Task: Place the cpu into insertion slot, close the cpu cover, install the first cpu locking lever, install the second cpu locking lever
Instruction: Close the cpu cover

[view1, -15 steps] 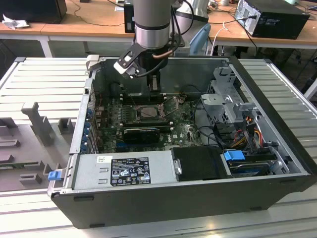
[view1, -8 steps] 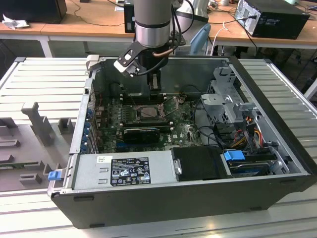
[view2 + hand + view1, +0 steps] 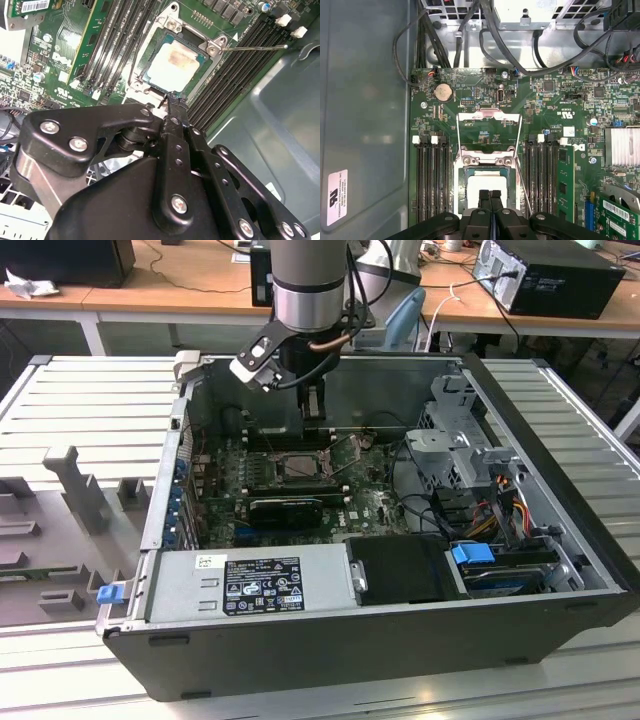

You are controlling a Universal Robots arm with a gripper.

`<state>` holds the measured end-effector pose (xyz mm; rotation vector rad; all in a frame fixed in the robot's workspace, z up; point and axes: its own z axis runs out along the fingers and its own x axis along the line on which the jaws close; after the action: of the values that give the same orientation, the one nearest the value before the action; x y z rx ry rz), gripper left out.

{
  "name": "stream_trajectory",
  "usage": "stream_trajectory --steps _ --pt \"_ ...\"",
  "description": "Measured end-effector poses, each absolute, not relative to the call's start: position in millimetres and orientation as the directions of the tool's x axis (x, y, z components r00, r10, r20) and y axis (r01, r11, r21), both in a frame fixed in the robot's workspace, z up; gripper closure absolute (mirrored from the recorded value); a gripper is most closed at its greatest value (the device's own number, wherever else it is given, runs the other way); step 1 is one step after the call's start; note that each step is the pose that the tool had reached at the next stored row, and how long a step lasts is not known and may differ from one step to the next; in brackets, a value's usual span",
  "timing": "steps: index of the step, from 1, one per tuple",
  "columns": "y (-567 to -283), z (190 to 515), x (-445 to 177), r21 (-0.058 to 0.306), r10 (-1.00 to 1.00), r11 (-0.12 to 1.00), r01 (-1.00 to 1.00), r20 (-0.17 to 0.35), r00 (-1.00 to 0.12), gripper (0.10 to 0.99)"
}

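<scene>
Fingers (image 3: 484, 201), two, closed over one cpu (image 3: 487, 181)

Silver-beige cpu (image 3: 175, 67) — green circuit board (image 3: 470, 95)

Vertical arm (image 3: 310, 285), pincer (image 3: 490, 193) pointing down, tips pressed together

A slatted pale-grey counter (image 3: 95, 390) carries an open computer case (image 3: 330, 655), lying on its side, and grey moulded blocks (image 3: 70, 495) at the exterior view's left.
</scene>
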<state>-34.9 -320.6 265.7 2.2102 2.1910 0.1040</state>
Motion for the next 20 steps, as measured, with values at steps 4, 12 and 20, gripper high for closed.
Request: stream_trajectory --steps 4,12,20 --pt "-320.6 265.9 -35.0 0.067 1.000 -0.010 0.998 0.028 0.008 0.980" --pt "-320.3 269.0 -32.0 0.067 1.000 -0.010 0.998 0.028 0.008 0.980" --pt "-319.8 273.3 -26.8 0.067 1.000 -0.010 0.998 0.028 0.008 0.980"
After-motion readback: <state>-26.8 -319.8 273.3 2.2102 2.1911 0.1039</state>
